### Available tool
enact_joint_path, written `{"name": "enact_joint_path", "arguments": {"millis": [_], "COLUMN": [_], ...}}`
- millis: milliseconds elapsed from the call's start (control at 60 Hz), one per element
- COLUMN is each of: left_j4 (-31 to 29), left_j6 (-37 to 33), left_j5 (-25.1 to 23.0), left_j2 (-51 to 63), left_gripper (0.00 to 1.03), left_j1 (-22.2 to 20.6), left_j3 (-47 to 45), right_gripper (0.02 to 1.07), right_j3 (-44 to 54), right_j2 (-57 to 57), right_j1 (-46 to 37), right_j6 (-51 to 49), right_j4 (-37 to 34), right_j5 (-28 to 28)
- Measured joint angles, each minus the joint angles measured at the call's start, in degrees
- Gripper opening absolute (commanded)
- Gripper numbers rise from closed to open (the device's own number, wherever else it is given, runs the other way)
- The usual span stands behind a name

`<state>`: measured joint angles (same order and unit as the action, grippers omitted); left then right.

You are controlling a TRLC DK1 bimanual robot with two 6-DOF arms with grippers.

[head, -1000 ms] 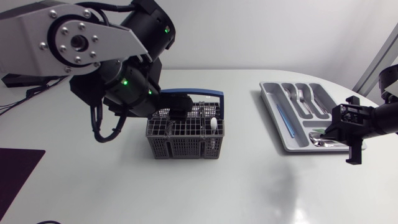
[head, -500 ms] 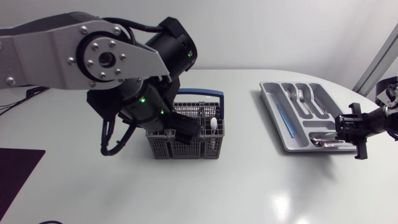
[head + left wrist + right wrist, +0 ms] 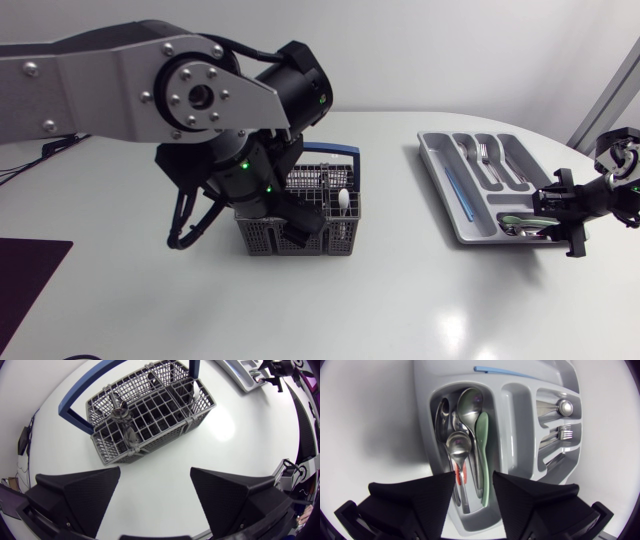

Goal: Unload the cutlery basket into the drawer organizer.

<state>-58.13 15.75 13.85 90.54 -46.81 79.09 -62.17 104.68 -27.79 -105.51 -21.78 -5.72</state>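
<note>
1. Left gripper [image 3: 155,485]: fingers spread wide, empty, just above the cutlery basket [image 3: 150,415] standing mid-table.
2. Right gripper [image 3: 474,482]: fingers parted, empty, over spoons [image 3: 460,445] lying in the drawer organizer [image 3: 505,405].

White glossy tabletop [image 3: 380,300], plain and uniform, with a curved edge at far right. Bright glare spot [image 3: 452,328] near the front right; similar glare patch [image 3: 222,430] on the surface in the left wrist view. Dark maroon mat [image 3: 25,280] lying flat at front left, cut off by the view's edge. Thin black cable [image 3: 25,160] along the left side. Soft, even lighting.
</note>
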Motion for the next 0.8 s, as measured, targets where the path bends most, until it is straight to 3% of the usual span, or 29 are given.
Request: {"name": "enact_joint_path", "arguments": {"millis": [100, 217, 567, 750, 800], "left_j4": [-0.52, -0.61, -3.13, -3.34, -3.32], "left_j6": [-0.46, -0.52, 3.32, 7.21, 8.74], "left_j5": [0.59, 2.08, 3.61, 4.42, 4.98], "left_j2": [1.14, 2.60, 5.86, 7.13, 7.13], "left_gripper": [0.98, 0.98, 0.97, 0.81, 0.81], "left_j1": [-0.33, -0.92, -0.20, 0.28, 0.28], "left_j3": [0.72, 1.36, 5.11, 6.05, 6.05], "right_gripper": [1.03, 1.03, 1.03, 1.03, 1.03], "right_j3": [-3.48, -3.67, -3.67, -3.54, -3.02], "right_j2": [-1.75, -3.87, -14.21, -18.27, -19.85], "right_j1": [1.36, 2.84, 8.33, 11.63, 12.90], "right_j6": [0.79, 3.45, 18.75, 27.65, 30.71], "right_j4": [-9.64, -14.36, -17.33, -17.70, -17.38], "right_j5": [2.60, 2.95, -2.29, -6.23, -6.51]}}
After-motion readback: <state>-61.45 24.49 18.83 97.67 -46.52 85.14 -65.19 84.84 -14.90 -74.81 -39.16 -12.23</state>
